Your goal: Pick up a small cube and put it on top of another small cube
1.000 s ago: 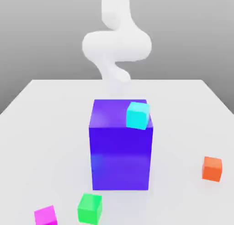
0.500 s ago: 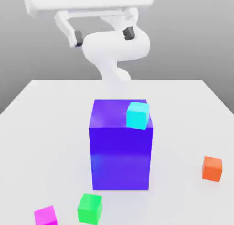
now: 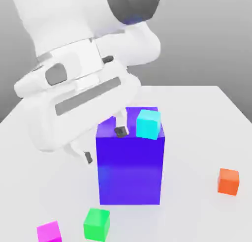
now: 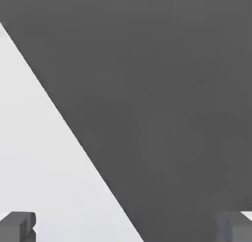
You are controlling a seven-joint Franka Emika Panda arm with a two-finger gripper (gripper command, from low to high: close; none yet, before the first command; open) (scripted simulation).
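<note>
While its fingers stand wide apart with nothing between them, the gripper (image 3: 104,145) hangs beside the large blue-purple block (image 3: 130,160), likely on approach. A cyan cube (image 3: 148,123) sits atop that block. Nearer the camera, the magenta cube (image 3: 49,232) rests on the table (image 3: 206,113), just beside the green cube (image 3: 96,224); an orange cube (image 3: 229,181) lies well apart.

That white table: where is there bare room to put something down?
The table lies bare between the blue block and the orange cube. It is crowded near the magenta cube and green cube.
</note>
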